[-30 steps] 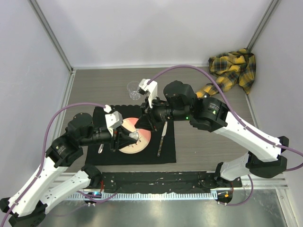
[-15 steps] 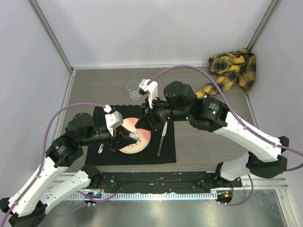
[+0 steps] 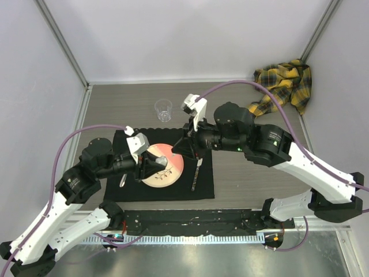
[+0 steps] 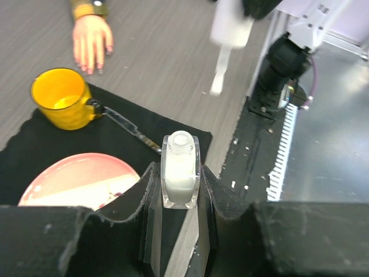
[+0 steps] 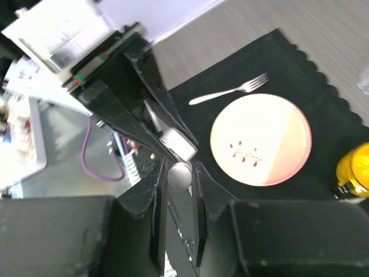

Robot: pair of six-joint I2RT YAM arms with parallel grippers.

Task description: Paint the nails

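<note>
grey tabletop (image 4: pixel 173 69); pale mannequin hand's (image 4: pixel 91 40) nails (image 4: pixel 89 69) point toward yellow mug (image 4: pixel 60 107). left end effector (image 4: pixel 180 180) pinches clear bottle (image 4: pixel 180 164), right end effector (image 5: pixel 179 171) white cap (image 5: pixel 179 176).

Blurred, and cropped by the left wrist view's top edge: white applicator cap (image 4: pixel 229 27). Too small to judge for paint: nails (image 4: pixel 87 68). Cropped at the right wrist view's right edge: yellow cup (image 5: pixel 354 170).

No legible text, labels or numbers anywhere

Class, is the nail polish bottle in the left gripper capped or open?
Open: the bottle shows a bare neck, and its brush cap hangs apart.
</note>
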